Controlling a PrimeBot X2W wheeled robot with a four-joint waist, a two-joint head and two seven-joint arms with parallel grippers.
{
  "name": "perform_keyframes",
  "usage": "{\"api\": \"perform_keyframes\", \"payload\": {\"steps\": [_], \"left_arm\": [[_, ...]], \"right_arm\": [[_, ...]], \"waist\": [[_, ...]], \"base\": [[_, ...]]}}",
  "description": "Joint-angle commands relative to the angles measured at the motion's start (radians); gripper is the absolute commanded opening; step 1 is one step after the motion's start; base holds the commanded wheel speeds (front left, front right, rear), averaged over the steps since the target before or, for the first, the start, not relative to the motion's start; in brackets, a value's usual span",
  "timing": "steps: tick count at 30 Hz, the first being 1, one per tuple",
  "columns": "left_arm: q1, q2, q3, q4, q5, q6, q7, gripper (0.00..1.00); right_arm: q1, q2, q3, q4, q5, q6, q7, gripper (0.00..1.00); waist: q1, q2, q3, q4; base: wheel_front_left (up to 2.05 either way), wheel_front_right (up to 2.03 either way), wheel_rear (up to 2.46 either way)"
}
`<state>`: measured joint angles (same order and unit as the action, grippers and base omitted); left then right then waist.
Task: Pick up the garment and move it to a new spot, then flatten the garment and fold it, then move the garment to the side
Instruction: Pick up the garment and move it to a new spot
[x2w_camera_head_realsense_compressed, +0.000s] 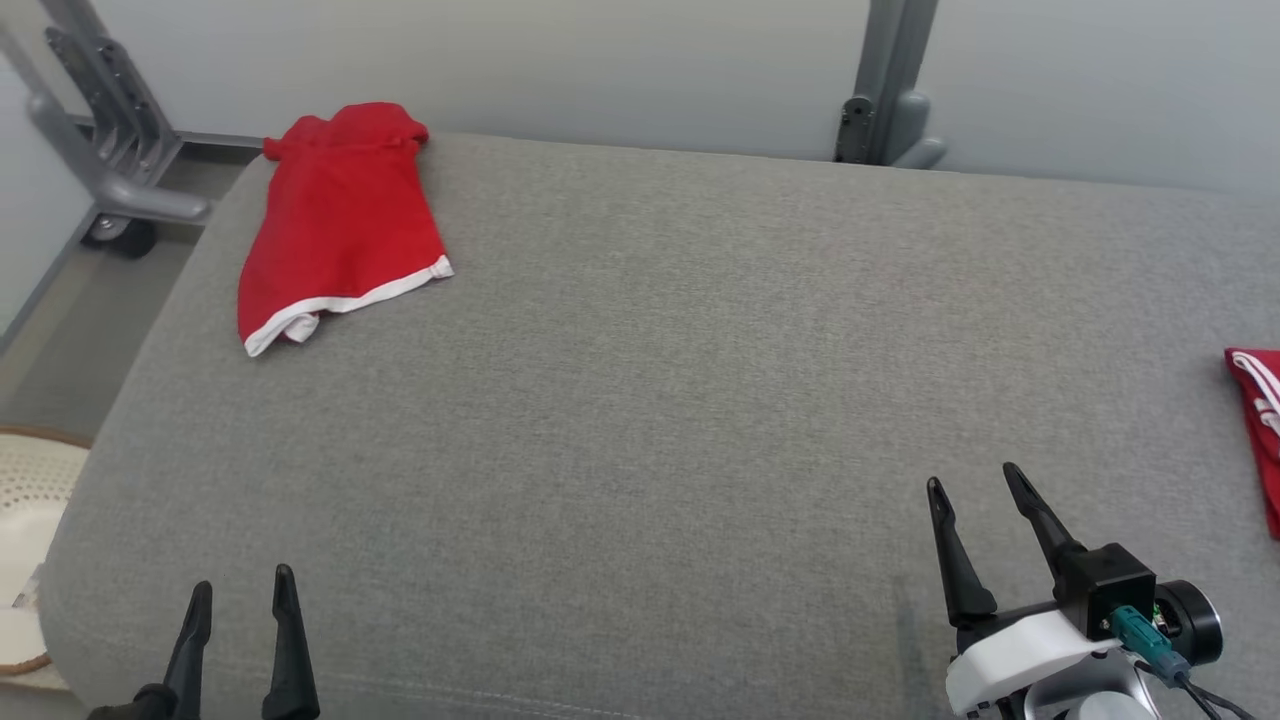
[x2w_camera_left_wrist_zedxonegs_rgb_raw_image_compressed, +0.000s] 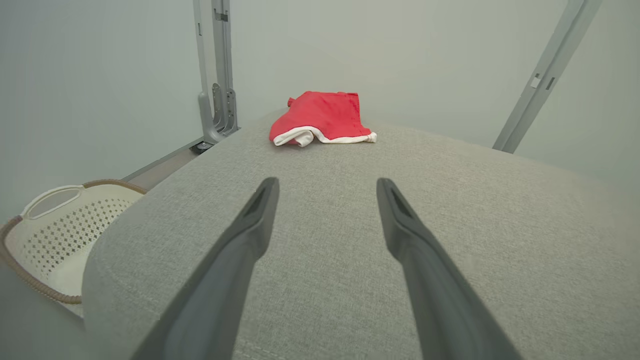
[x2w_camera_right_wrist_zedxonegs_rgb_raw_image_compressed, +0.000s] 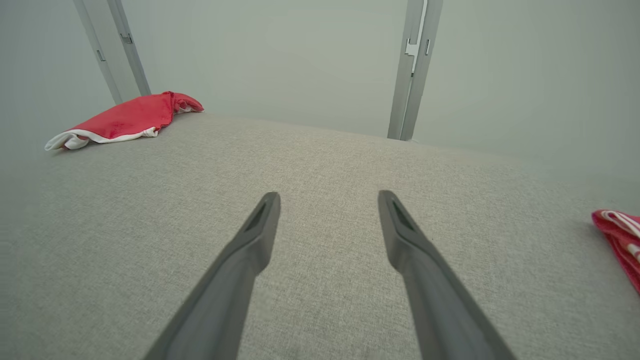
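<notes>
Two wide-open grippers hang over a grey upholstered surface (x2w_camera_head_realsense_compressed: 640, 420), and neither holds anything. At the lower left of the head view, the left gripper (x2w_camera_head_realsense_compressed: 244, 578) points its two dark fingers up the frame, spread apart with bare fabric between them. At the lower right, the right gripper (x2w_camera_head_realsense_compressed: 973, 476) stands parted in the same way, with its white wrist housing and a teal connector plug (x2w_camera_head_realsense_compressed: 1135, 632) visible behind the fingers. The wrist views agree: the left gripper (x2w_camera_left_wrist_zedxonegs_rgb_raw_image_compressed: 327, 181) and the right gripper (x2w_camera_right_wrist_zedxonegs_rgb_raw_image_compressed: 329, 194) each show a broad gap between the fingers, with only grey weave in it.

At the left edge of the head view, beside the surface and lower than it, sits a pale perforated laundry basket (x2w_camera_head_realsense_compressed: 30, 480) with a brown rim. At the right edge, about mid-height, part of a second red cloth (x2w_camera_head_realsense_compressed: 1255, 420) with white stripes lies on the surface, cut off by the frame.

Farther back, in the upper left of the head view, the red garment (x2w_camera_head_realsense_compressed: 340, 225) lies on the far corner of the surface, well apart from both grippers. It lies loose and rumpled, widening toward the hem. Its white-trimmed hem faces the camera, and one corner of the hem is turned under. Behind the surface, grey metal frame posts (x2w_camera_head_realsense_compressed: 885, 90) stand against a pale wall (x2w_camera_head_realsense_compressed: 600, 60).
</notes>
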<state>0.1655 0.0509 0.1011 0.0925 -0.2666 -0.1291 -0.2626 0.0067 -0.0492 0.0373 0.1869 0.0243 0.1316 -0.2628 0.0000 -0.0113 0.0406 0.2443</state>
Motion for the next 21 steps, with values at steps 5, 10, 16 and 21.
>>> {"api": "perform_keyframes", "payload": {"steps": [5,10,16,21], "left_arm": [[0.009,0.000,0.020,-0.010,-0.032,-0.003,-0.003,1.00],[-0.043,0.000,0.018,-0.025,-0.065,-0.003,-0.003,1.00],[-0.178,0.000,0.006,-0.027,-0.103,-0.003,-0.002,1.00],[-0.350,0.037,0.020,0.000,-0.161,-0.003,-0.001,1.00]], "right_arm": [[-0.021,-0.003,0.006,-0.004,-0.020,-0.002,-0.003,1.00],[-0.045,-0.003,-0.004,-0.021,-0.050,-0.002,-0.003,1.00],[-0.102,-0.004,-0.040,-0.058,-0.117,-0.002,-0.003,1.00],[-0.160,-0.003,-0.089,-0.111,-0.174,-0.002,-0.003,1.00]], "waist": [[0.0000,0.0113,0.026,0.091],[0.0000,0.0113,0.106,0.077],[0.0000,0.0113,0.276,0.044],[0.0000,0.0113,0.419,0.023]], "base": [[0.00,0.00,0.00],[0.00,0.00,0.00],[0.00,0.00,0.00],[0.00,0.00,0.00]]}}
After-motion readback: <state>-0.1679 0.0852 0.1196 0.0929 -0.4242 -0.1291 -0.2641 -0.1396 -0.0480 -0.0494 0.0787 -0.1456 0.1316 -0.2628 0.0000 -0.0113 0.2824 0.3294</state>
